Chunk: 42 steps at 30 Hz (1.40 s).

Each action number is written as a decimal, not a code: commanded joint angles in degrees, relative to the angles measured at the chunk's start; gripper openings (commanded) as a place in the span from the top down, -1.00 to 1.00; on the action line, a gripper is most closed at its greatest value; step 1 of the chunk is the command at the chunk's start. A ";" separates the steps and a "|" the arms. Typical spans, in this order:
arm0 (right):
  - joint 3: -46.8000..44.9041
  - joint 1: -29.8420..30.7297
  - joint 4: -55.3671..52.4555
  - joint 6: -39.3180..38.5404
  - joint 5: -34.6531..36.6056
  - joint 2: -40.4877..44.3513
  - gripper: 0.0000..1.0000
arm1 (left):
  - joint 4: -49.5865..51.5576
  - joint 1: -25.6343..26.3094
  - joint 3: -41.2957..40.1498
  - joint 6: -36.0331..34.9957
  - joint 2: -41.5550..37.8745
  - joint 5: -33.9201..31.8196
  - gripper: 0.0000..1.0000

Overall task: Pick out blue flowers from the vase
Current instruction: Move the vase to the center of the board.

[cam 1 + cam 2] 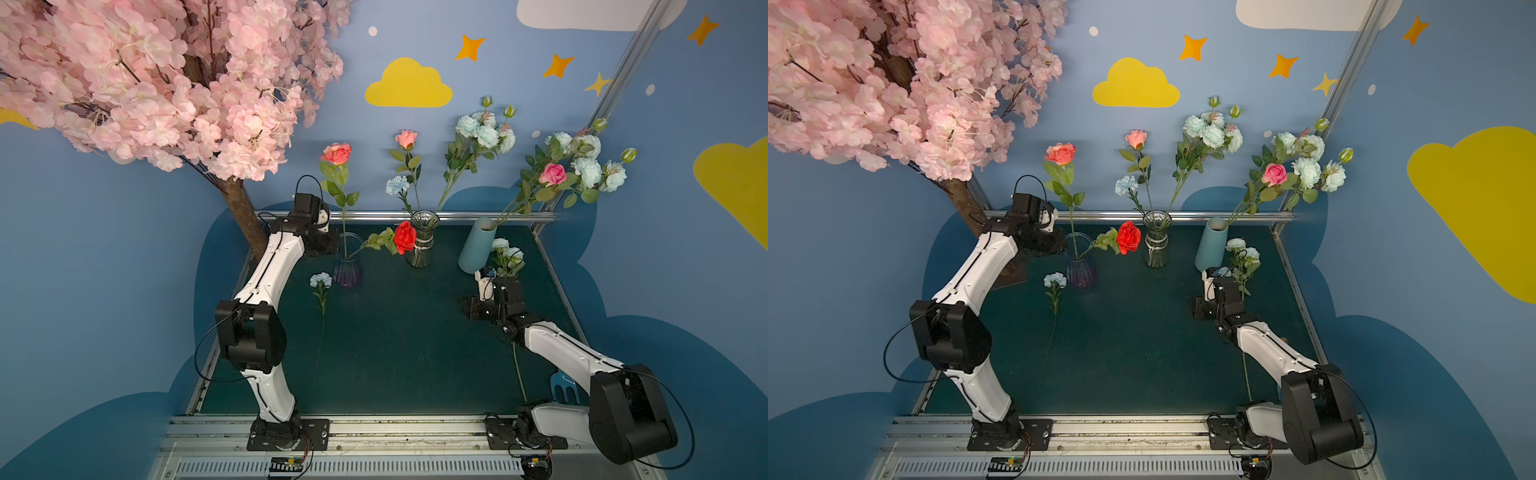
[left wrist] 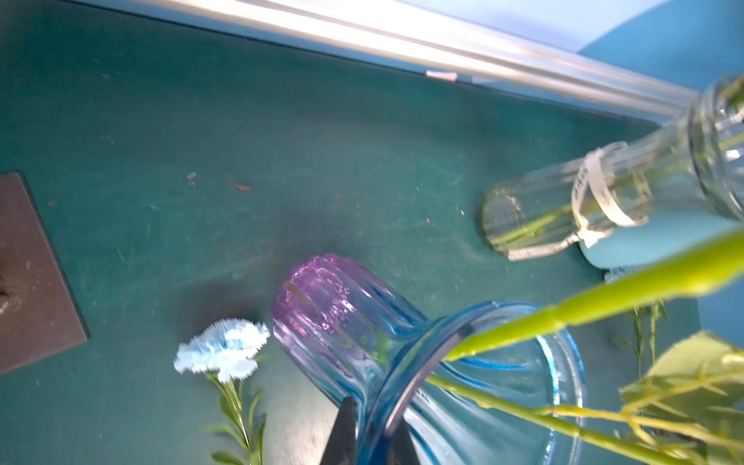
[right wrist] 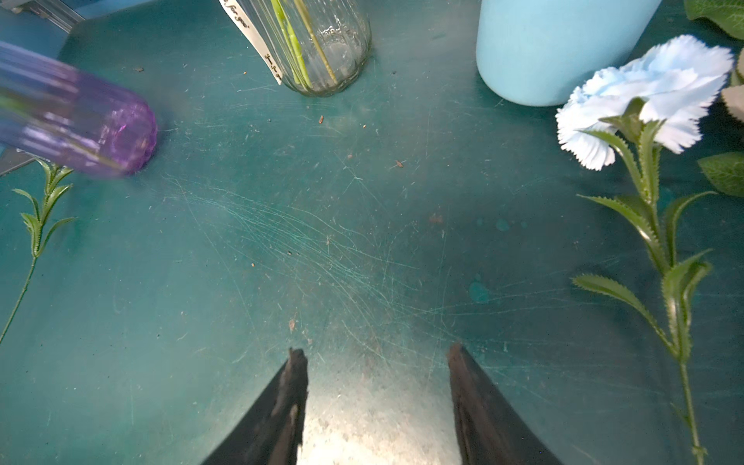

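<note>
On the surface [image 1: 395,332], three vases: purple vase [image 1: 348,272], clear vase [image 1: 422,245], blue vase [image 1: 473,249]. Blue flowers: two lying flat, one [image 1: 321,281] beside the purple vase, one [image 3: 644,96] by the blue; others remain in vases. Left hand [image 2: 362,435] clenched on the purple vase's rim; right hand [image 3: 376,362] released.

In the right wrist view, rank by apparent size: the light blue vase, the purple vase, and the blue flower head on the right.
1. light blue vase, though cropped by the frame.
2. purple vase, cropped and blurred.
3. blue flower head.
Nearness to the camera differs, so this is apparent size only.
</note>
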<state>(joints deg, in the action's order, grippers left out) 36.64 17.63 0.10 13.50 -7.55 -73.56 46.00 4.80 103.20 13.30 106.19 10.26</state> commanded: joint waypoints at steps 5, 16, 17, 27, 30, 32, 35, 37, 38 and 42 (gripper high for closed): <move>3.31 0.24 -0.73 0.02 0.32 -0.88 -0.13 | -6.07 -4.41 7.00 0.76 4.10 2.44 0.94; 3.74 0.24 -1.19 0.04 0.25 -1.50 -0.13 | 7.23 -7.26 20.31 -2.24 10.68 1.61 0.94; 3.79 0.30 -1.14 0.04 0.20 -1.50 -0.13 | 8.32 -7.53 20.99 -2.27 11.14 2.19 0.94; 3.96 0.30 -1.33 0.04 0.26 -1.61 -0.13 | 19.05 -7.87 29.95 -3.62 13.17 10.36 0.94; 3.87 0.30 -1.32 0.02 0.34 -1.56 -0.12 | 21.10 -7.82 33.27 -4.29 15.20 11.07 0.94; 3.86 0.32 -1.33 0.03 0.33 -1.47 -0.13 | 20.12 -7.81 33.63 -3.99 15.59 11.95 0.94; 3.81 0.30 -1.33 0.04 0.41 -1.52 -0.13 | 18.91 -7.72 34.56 -3.81 16.39 11.51 0.94; 3.83 0.32 -1.28 0.04 0.33 -1.54 -0.12 | 19.03 -7.82 36.12 -4.00 17.54 10.86 0.94; 3.94 0.30 -1.32 -0.04 0.31 -1.62 -0.13 | 19.36 -7.86 36.94 -4.16 17.99 10.48 0.94; 4.09 0.39 -1.44 0.06 0.34 -1.83 -0.13 | 19.74 -7.88 38.80 -4.58 19.75 9.68 0.94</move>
<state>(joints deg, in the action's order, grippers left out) 39.11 17.72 -0.71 13.50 -7.55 -74.67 68.20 -2.90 138.41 9.21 127.13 17.06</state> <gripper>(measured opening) 0.563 0.111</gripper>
